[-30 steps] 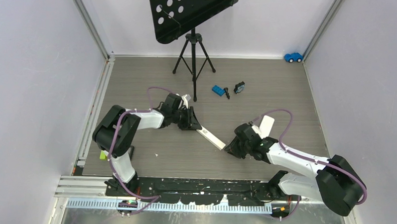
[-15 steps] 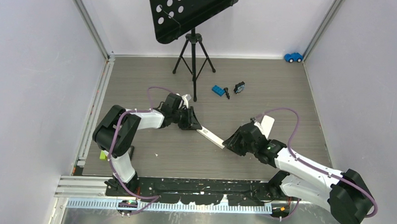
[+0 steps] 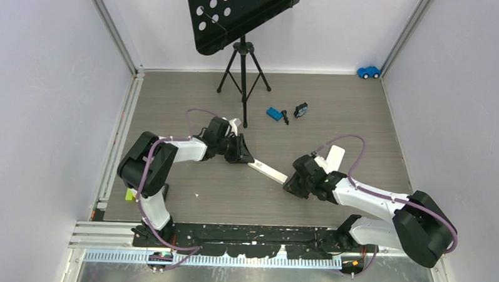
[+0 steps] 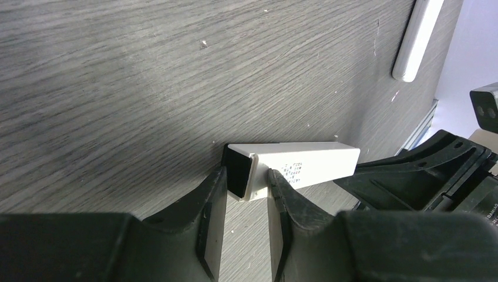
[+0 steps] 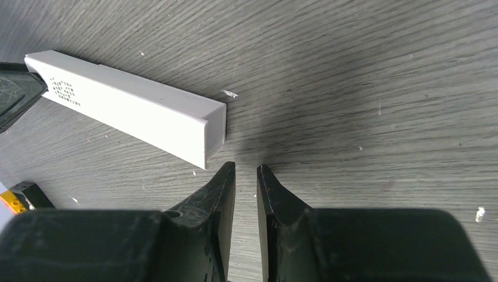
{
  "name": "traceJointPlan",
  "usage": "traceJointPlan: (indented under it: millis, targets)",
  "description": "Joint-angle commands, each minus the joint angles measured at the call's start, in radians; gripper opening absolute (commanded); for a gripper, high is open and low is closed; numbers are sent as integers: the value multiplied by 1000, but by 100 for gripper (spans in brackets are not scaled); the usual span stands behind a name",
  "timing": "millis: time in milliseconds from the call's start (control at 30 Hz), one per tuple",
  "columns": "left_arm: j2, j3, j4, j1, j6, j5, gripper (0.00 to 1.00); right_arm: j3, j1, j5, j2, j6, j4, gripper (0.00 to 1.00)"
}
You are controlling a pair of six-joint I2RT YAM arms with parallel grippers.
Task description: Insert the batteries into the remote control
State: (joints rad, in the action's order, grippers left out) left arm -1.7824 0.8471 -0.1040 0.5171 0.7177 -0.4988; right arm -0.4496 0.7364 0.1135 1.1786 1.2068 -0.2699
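The remote control (image 3: 268,172) is a long white bar lying flat on the grey table between my two arms. My left gripper (image 4: 246,182) is shut on its dark-capped end (image 4: 238,170), one finger on each side. The bar's other end (image 5: 214,132) lies just ahead and left of my right gripper (image 5: 245,170). The right jaws stand a narrow gap apart with only table between them. I cannot pick out the batteries. A tiny dark piece (image 3: 285,116) beside the blue brick is too small to identify.
A second white strip (image 3: 334,158) lies right of my right gripper (image 3: 289,185), also visible as a white strip (image 4: 418,38) in the left wrist view. At the back stand a music stand tripod (image 3: 242,65), a blue brick (image 3: 273,113), a black-and-blue block (image 3: 301,109) and a blue toy car (image 3: 368,72).
My right arm swung out to the right and came back to the remote's end, its jaws narrower now. The remote's free end shifted slightly. The left gripper kept its hold.
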Motion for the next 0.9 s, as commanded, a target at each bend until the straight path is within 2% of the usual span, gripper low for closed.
traceJointPlan:
  millis: [0,200,300,400,533,600,867]
  targets:
    - [-80,-51,176,11,-83,190,30,-23,-3,42,-25,1,3,25]
    - [-80,-50,178,11,-85,188,29,-8,-3,39,-184,-25,16,40]
    - [-83,-49,179,11,-86,187,29,-3,-4,70,-250,-24,18,42]
    - [-88,-46,177,11,-86,183,29,-31,-15,125,-227,-13,-26,43]
    - [-87,-48,177,11,-86,181,29,-83,-28,116,-92,-14,-53,44]
    - [-86,-49,175,11,-86,180,30,-96,-29,109,-42,-20,-46,42]
    - [-78,-56,171,10,-86,171,28,-87,-29,113,12,-10,-35,20]
